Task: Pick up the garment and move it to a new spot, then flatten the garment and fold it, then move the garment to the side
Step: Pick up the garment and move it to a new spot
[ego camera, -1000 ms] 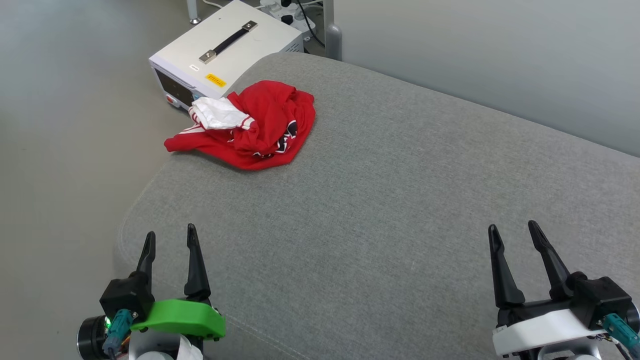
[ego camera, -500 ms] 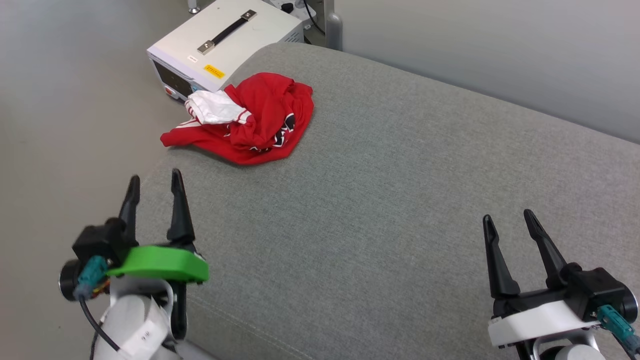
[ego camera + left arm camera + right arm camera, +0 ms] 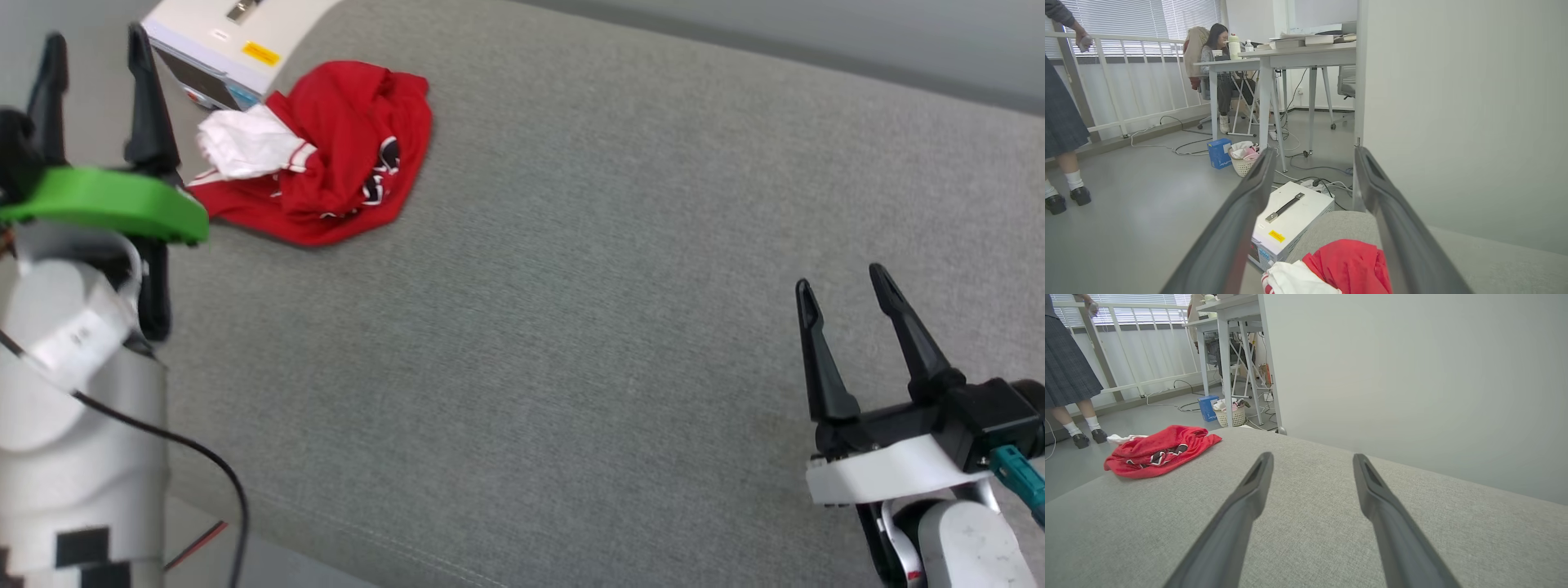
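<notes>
Garment (image 3: 326, 155) lies crumpled at the far left corner of the grey cushion (image 3: 588, 343), beside a white box (image 3: 216, 37). I see my left gripper (image 3: 96, 34) near it, fingers spread wide, holding nothing. My right gripper (image 3: 841, 276) sits well apart, equally wide and empty.

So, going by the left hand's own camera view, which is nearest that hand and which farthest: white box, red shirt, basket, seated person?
1. red shirt: right in front, bottom middle.
2. white box: just behind it, slightly left.
3. basket: farther back, to the left.
4. seated person: far back, upper left.
</notes>
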Robot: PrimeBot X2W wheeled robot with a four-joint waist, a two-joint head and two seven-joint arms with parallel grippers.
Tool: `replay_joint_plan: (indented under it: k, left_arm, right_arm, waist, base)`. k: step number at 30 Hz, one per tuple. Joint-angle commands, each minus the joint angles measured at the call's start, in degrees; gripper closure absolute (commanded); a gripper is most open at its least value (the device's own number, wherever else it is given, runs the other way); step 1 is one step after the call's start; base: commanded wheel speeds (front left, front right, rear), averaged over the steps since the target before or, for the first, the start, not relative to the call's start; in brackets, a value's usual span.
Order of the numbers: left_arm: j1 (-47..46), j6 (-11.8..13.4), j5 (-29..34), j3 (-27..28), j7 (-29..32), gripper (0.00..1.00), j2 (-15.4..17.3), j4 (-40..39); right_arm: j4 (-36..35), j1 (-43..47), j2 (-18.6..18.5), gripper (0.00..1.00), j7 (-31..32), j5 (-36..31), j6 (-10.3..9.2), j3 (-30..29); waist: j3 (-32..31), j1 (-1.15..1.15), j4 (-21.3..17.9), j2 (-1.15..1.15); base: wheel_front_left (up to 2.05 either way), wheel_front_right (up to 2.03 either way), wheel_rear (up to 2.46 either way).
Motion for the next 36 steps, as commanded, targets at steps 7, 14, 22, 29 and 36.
replay_joint_plan:
  k: [7,14,22,29,36]
  left_arm:
    - [-11.7,-0.4,-8.0,-11.0,10.6,0.0,9.4,7.2]
    - [-17.2,-0.4,-20.1,-22.3,28.8,0.0,17.7,9.6]
    - [-19.0,-0.4,-30.2,-31.1,48.3,0.0,23.9,9.8]
    - [-18.2,-0.4,-32.9,-36.6,55.8,0.0,26.7,11.5]
    - [-15.5,-0.4,-33.5,-41.7,57.4,0.0,26.0,15.7]
  right_arm:
    - [-2.0,-4.1,-1.6,0.0,-0.5,-0.9,-0.04,0.7]
    - [-3.4,-5.7,-2.2,0.0,-0.5,-1.2,-0.04,0.9]
    - [-4.3,-6.3,-2.7,0.0,-0.5,-1.3,-0.04,0.2]
    - [-4.6,-7.6,-3.1,0.0,-0.5,-1.2,-0.04,0.4]
    - [-4.3,-8.5,-3.1,0.0,-0.5,-1.1,-0.04,0.9]
  waist:
    - [8.4,-0.01,-6.7,0.0]
    - [11.5,-0.01,-9.6,0.0]
    - [14.2,-0.01,-11.4,0.0]
    - [16.4,-0.01,-12.4,0.0]
    - [18.2,-0.01,-13.2,0.0]
  base:
    - [0.0,0.0,0.0]
    - [0.0,0.0,0.0]
    - [0.0,0.0,0.0]
    - [0.0,0.0,0.0]
    - [0.0,0.0,0.0]
